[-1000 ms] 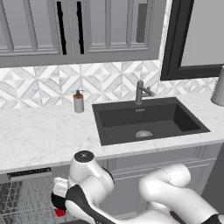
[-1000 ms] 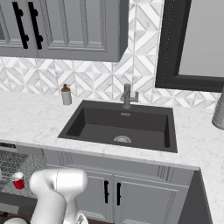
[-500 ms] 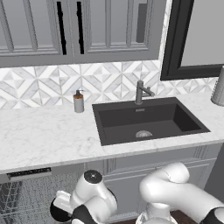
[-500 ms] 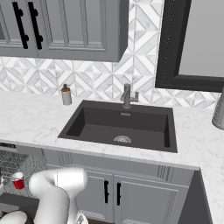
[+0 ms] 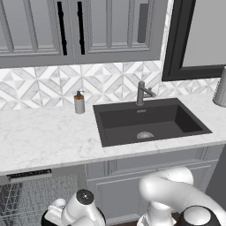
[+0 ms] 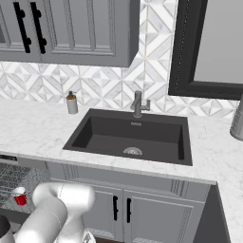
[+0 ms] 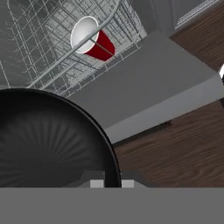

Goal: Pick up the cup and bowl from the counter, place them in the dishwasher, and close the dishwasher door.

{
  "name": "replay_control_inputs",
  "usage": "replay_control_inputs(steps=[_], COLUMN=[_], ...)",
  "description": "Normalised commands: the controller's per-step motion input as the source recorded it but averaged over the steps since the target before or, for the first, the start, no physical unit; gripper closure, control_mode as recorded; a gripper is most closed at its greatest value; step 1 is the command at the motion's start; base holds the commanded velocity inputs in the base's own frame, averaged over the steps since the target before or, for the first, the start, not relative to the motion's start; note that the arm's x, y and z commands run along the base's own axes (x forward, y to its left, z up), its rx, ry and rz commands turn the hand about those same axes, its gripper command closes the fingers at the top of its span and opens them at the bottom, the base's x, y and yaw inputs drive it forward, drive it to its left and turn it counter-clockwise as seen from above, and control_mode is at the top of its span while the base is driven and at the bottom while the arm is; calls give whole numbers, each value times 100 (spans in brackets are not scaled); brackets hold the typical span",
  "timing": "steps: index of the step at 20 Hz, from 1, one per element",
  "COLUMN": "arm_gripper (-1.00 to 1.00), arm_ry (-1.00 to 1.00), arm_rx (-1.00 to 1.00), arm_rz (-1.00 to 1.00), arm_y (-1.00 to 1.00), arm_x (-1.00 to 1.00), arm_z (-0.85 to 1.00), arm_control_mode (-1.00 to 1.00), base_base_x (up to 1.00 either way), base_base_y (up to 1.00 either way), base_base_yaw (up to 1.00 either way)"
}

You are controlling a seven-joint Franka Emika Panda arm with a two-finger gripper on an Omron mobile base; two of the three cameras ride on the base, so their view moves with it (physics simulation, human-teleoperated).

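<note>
In the hand view the glossy black bowl [image 7: 43,140] takes up the lower left, and its rim runs between my gripper's [image 7: 112,183] two fingertips, which are shut on it. Beyond it the red cup [image 7: 94,41] lies tilted in the grey wire rack of the open dishwasher [image 7: 39,57]. The right base view shows the same cup [image 6: 20,195] in the rack [image 6: 12,178]. The dishwasher door [image 7: 148,92] hangs open as a flat grey panel below the bowl, its black bar handle [image 7: 144,131] along the edge. The white marble counter [image 5: 44,137] runs above the dishwasher [image 5: 26,196].
A dark inset sink [image 5: 148,121] with a faucet [image 5: 142,92] sits in the counter, and a light grey soap dispenser [image 5: 79,102] stands by the backsplash. Grey cabinet doors [image 6: 121,209] lie under the sink. Dark wood floor [image 7: 175,153] lies beyond the door's edge.
The arm has sunk lower in front of the open dishwasher, its wrist dropping toward the bottom of both base views. The cup has stayed in the rack.
</note>
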Motion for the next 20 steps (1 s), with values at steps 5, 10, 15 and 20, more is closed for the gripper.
replay_control_inputs(steps=[5,10,15,20], arm_gripper=[100,100,100,100], arm_ry=[-1,-2,-2,0], arm_rx=[-7,-8,-3,-3], arm_rz=[0,0,0,0], arm_y=[29,24,7,12], arm_x=[24,21,26,39], arm_z=[-14,-35,-27,-27], arm_control_mode=[-100,-100,-100,-100], base_base_x=[0,0,0,0], base_base_y=[0,0,0,0], base_base_yaw=[0,0,0,0])
